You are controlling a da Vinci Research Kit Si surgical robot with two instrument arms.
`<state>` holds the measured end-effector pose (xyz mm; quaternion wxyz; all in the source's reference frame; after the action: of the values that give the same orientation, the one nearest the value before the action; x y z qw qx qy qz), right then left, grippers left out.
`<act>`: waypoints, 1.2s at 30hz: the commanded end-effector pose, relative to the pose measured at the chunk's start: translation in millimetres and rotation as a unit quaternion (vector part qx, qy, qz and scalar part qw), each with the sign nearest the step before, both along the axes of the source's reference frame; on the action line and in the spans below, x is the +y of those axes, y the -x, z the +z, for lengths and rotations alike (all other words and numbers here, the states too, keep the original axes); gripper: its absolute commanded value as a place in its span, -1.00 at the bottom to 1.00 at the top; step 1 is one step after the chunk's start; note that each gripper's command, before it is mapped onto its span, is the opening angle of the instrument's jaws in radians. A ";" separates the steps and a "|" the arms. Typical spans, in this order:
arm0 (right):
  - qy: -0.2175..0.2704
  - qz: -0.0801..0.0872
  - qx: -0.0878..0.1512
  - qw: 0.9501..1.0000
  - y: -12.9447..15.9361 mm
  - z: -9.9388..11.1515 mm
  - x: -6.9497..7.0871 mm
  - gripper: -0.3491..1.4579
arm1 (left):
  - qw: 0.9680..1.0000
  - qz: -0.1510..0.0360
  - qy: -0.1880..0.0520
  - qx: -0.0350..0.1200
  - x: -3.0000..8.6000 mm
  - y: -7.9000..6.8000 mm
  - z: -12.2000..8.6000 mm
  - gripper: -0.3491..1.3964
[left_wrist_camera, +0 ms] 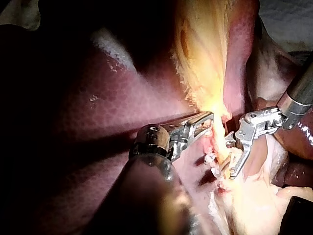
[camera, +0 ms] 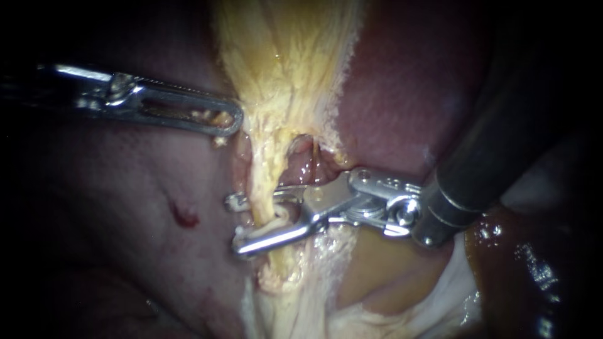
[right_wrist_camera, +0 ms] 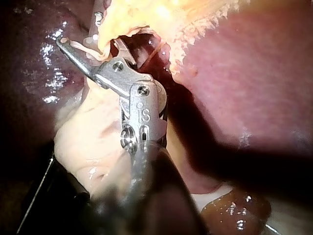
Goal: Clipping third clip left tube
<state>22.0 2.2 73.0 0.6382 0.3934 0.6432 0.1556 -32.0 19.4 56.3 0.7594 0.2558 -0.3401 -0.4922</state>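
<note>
A pale yellow strand, the left tube (camera: pixel 262 188), runs down from the fan of yellow tissue (camera: pixel 282 56). My right instrument (camera: pixel 239 224) comes in from the right. Its jaws stand open astride this tube, one tip on either side past it, with a white clip (camera: pixel 276 221) seated between them. The right wrist view shows the same jaws (right_wrist_camera: pixel 78 30) around the strand. My left instrument (camera: pixel 227 119) lies higher up, its slotted jaws shut on the edge of the yellow tissue (left_wrist_camera: pixel 215 105), with bits of tissue in the slot. A pinkish tube (camera: pixel 306 164) lies just to the left of the strand.
Dark red liver (camera: pixel 125 188) fills the left and carries a small red nick (camera: pixel 183 216). More liver (camera: pixel 402 94) lies behind the right shaft. White and tan membranes (camera: pixel 377 282) spread below. A wet brown surface (camera: pixel 534 263) sits at the lower right.
</note>
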 end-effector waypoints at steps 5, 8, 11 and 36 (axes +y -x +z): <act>-0.001 0.003 0.000 1.000 -0.5 0.3 0.3 -0.06 | 1.000 0.000 0.000 0.000 0.0 0.0 0.0 -1.00; -0.003 0.003 0.001 1.000 -0.5 0.4 0.3 -0.06 | 1.000 0.000 0.000 0.000 0.0 0.0 0.0 -1.00; -0.004 0.004 0.001 1.000 -0.5 0.3 0.5 -0.06 | 1.000 0.000 0.000 0.000 0.0 0.0 0.0 -1.00; -0.051 0.024 0.023 0.998 0.9 -1.9 3.1 -0.06 | 1.000 0.000 0.001 0.000 -0.2 0.0 0.2 -1.00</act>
<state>21.0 5.4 70.9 0.5959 0.4140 0.6597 0.1956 -32.0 19.2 56.5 0.7596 0.2548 -0.3403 -0.4922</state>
